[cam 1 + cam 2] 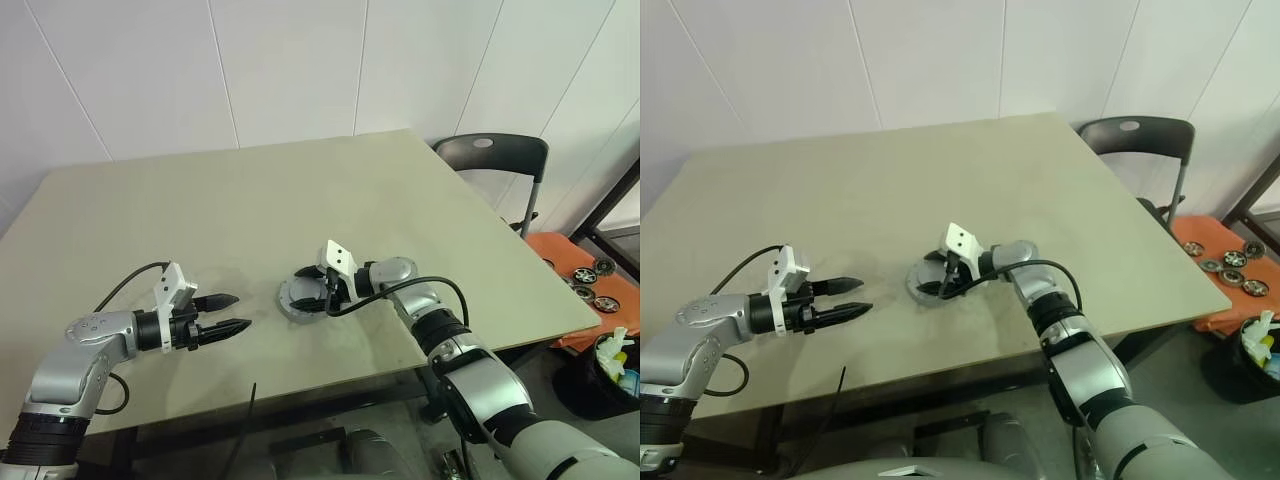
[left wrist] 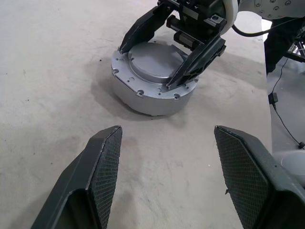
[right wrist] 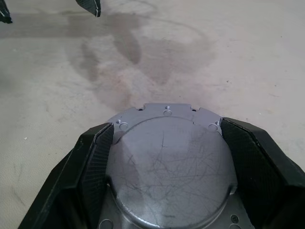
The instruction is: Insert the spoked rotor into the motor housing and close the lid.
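Note:
The silver-grey lid point(image 2: 155, 64) lies flat on top of the round silvery motor housing point(image 2: 147, 98), near the table's front edge. My right gripper point(image 3: 167, 126) reaches over it from the right. Its jaws are closed on the lid's raised centre and the two black fingers grip its sides. My left gripper point(image 1: 240, 311) hovers just above the table a short way left of the housing, pointing at it, open with nothing between its fingers point(image 2: 107, 162). The spoked rotor is hidden from view.
The beige table point(image 1: 250, 200) stretches bare behind and to the left of the housing. A black chair point(image 1: 495, 160) stands past the table's right corner. An orange surface point(image 1: 585, 270) with several small wheels and a dark bin point(image 1: 610, 365) are at the far right.

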Robot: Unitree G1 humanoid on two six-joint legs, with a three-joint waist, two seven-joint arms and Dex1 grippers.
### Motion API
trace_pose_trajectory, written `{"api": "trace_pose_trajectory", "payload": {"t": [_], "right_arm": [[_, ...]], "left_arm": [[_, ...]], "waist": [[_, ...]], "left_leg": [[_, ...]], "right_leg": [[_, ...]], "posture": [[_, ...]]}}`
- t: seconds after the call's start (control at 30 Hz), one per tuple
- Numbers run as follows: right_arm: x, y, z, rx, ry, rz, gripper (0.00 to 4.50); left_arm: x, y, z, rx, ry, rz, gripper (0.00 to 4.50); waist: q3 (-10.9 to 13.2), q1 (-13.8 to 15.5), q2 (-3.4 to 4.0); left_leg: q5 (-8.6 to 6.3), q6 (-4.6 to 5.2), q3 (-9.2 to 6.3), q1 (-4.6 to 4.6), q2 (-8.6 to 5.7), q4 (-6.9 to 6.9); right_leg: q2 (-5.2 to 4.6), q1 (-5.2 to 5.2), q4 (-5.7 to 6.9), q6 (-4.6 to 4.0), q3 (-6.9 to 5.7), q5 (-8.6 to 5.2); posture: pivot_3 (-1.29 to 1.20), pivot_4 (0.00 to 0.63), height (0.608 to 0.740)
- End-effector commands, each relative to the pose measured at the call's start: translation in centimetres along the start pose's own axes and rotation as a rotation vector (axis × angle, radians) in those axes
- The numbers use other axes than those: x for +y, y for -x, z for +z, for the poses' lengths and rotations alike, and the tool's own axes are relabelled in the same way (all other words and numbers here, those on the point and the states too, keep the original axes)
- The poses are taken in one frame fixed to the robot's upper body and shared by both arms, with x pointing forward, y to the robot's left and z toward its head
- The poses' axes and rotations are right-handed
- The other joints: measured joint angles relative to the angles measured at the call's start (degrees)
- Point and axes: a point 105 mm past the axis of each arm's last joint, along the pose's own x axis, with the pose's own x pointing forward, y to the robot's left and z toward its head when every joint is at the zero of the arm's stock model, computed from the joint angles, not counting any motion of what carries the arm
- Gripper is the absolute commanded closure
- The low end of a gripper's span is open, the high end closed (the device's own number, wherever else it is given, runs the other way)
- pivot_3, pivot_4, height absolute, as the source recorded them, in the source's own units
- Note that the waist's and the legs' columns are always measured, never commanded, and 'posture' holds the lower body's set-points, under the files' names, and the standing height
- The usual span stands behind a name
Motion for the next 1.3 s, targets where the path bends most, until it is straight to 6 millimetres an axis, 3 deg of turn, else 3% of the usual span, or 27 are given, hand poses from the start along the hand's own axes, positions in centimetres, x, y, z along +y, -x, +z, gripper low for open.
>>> {"api": "trace_pose_trajectory", "payload": {"t": [0.03,0.6,0.77,1.3], "right_arm": [[0.5,0.2,-2.1,0.088,-0.019,0.022,1.29],[0.6,1.1,-3.7,0.125,-0.113,0.030,1.29],[0.8,0.9,-3.8,0.128,-0.125,0.041,1.29],[0.7,1.1,-4.1,0.120,-0.152,0.018,1.29]], "left_arm": [[-0.2,0.0,1.1,-0.029,-0.038,-0.004,1.21],[-0.3,-0.8,1.5,-0.061,-0.040,0.010,1.21],[0.7,-1.5,3.4,-0.152,-0.059,0.082,1.21],[0.1,-4.6,3.0,-0.162,-0.045,0.048,1.21]], "waist": [[0.00,0.01,0.00],[-0.06,0.61,-0.06],[-0.14,1.39,-0.17],[-0.32,1.45,-0.19]], "left_leg": [[0.00,0.00,0.00,0.00,0.00,-0.01],[0.00,0.00,0.00,0.04,-0.03,0.01],[0.00,0.00,-0.01,0.11,-0.04,0.06],[0.00,0.00,0.00,0.12,-0.07,0.07]], "right_leg": [[0.00,-0.01,0.00,0.00,0.00,0.00],[-0.04,0.06,0.00,0.02,0.00,-0.03],[-0.04,0.14,0.04,0.01,-0.01,-0.03],[-0.03,0.16,0.06,0.02,-0.01,-0.03]], "posture": [[0.00,0.000,0.740],[0.00,0.000,0.740],[0.00,0.000,0.740],[0.00,0.000,0.740]]}}
